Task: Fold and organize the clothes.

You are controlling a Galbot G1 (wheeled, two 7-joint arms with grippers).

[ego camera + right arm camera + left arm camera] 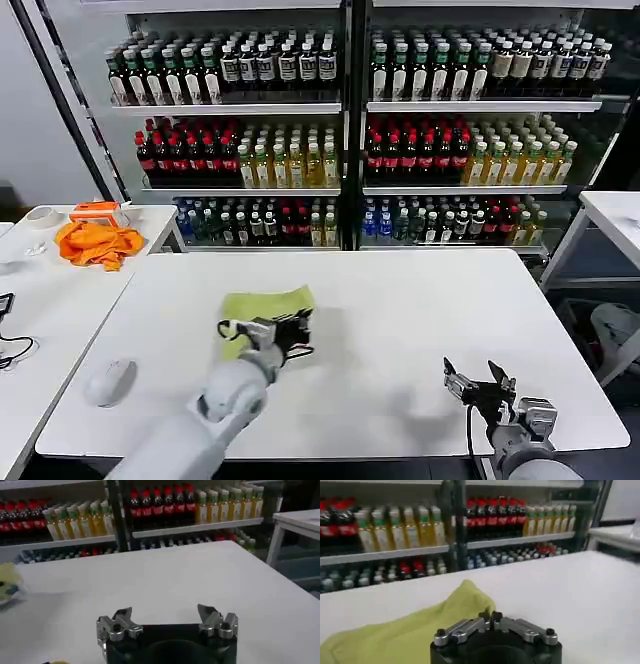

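Observation:
The clothes (262, 303) are one light yellow-green piece partly lifted off the white table (400, 320), left of its middle. My left gripper (300, 335) holds the near right part of it. In the left wrist view the left gripper (490, 616) is shut, its fingertips meeting at the edge of the clothes (395, 635), and the fabric's edge is pinched between them. My right gripper (478, 378) stands open near the table's front right edge, well clear of the clothes. The right wrist view shows that gripper (165, 612) holding nothing, with the clothes (7, 580) far off.
A bright orange cloth (98, 243), an orange-and-white box (98, 211) and a tape roll (42, 216) lie on the left side table. A white mouse (110, 382) rests at my table's front left. Bottle shelves (340, 150) stand behind; another table (615, 215) is at right.

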